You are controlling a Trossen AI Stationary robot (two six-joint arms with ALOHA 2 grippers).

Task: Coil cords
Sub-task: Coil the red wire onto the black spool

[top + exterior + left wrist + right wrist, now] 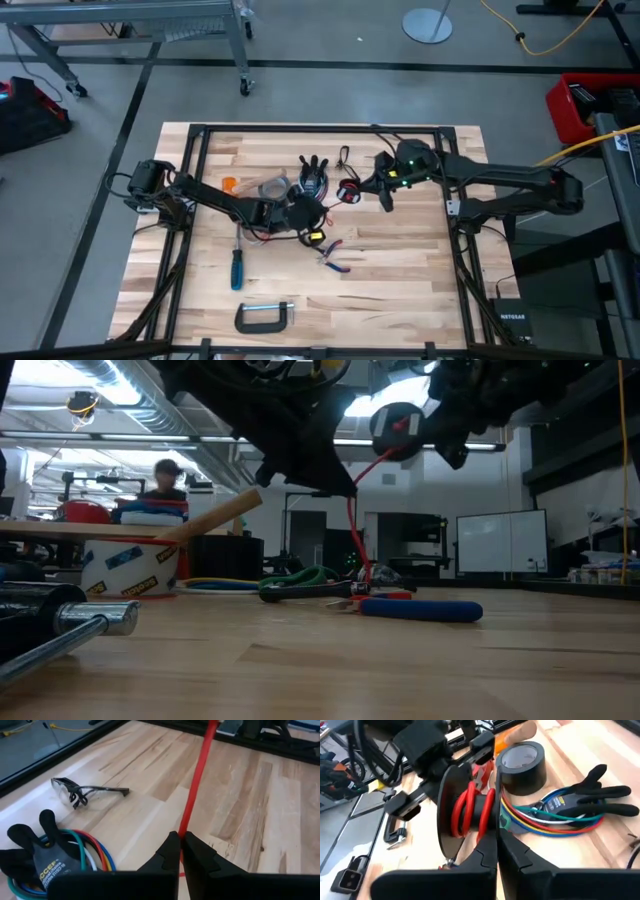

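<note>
A red cord (196, 785) runs from a black spool (470, 812), where several turns of it are wound on the hub, to my left gripper (180, 845). My left gripper (318, 207) is shut on the cord above the table's middle. My right gripper (496, 847) is shut on the spool (350, 192) and holds it up in the air (397, 428), just right of the left gripper. Below the left gripper the cord hangs down to the table (362, 565). I see no second, plain black cord. My left gripper pinches the red cord (183, 831) between its two fingertips, fingers lying across it. The cord runs taut from the fingers up to the spool. Its other part hangs below the gripper, with the lower end on the table (365, 580). My right gripper pinches the rim of one of the spool's flanges (496, 822) between its two fingers. The spool is lifted clear of the table, its flanges standing on edge and the wound red cord (462, 815) between them.
A black glove with a bundle of coloured wires (312, 176), a grey tape roll (270, 187) and safety glasses (85, 792) lie at the far middle. Pliers (333, 256), a blue-handled screwdriver (238, 268) and a C-clamp (265, 317) lie nearer.
</note>
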